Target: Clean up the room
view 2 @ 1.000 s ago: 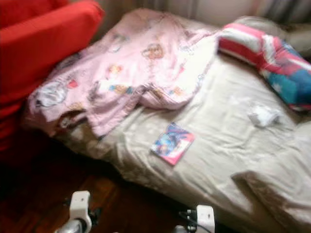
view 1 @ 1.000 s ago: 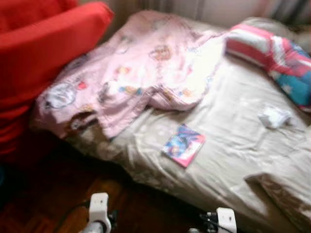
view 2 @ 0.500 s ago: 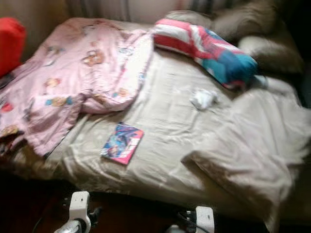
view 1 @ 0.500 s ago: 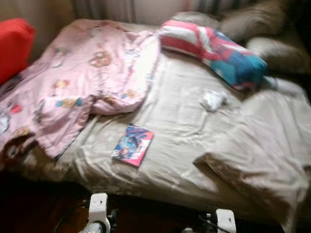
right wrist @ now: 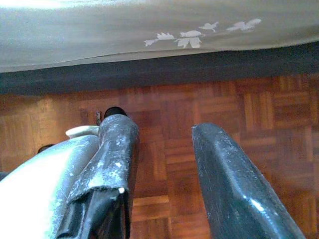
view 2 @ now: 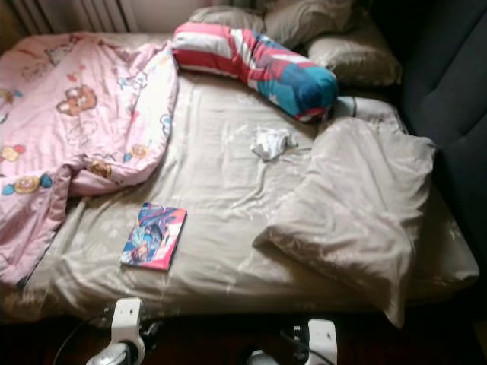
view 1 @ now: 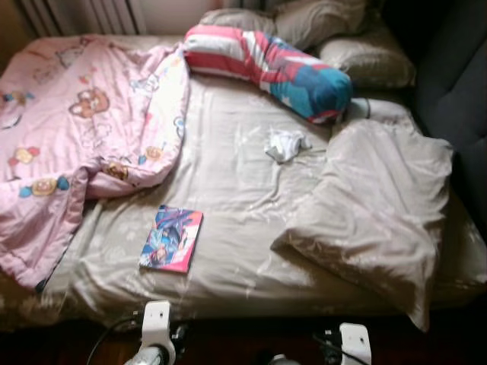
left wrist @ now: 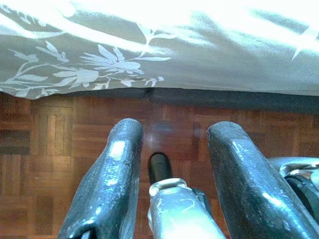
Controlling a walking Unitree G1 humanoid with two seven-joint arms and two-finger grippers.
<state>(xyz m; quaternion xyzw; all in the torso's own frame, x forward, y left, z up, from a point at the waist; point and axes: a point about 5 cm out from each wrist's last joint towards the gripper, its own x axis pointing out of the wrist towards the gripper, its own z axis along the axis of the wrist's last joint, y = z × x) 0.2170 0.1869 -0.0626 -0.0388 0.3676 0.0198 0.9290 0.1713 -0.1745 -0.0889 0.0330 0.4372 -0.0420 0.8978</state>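
Unmade bed [view 1: 228,198]: comic book [view 1: 171,239], crumpled sock [view 1: 286,144] awaiting pickup. Left gripper [left wrist: 172,149], right gripper [right wrist: 162,149] hang parted, empty, over parquet floor [right wrist: 259,109].

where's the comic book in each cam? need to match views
Left eye view: comic book lies lower left of centre on the beige sheet, just below the pink blanket.
Right eye view: same spot, slightly further left.
Wrist views: not in them.
Shared landmark: the crumpled white cloth mid-bed.

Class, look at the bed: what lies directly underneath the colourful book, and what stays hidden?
The book lies flat on the beige floral sheet, apart from the pink blanket. Whatever sits beneath the book's cover area is covered.
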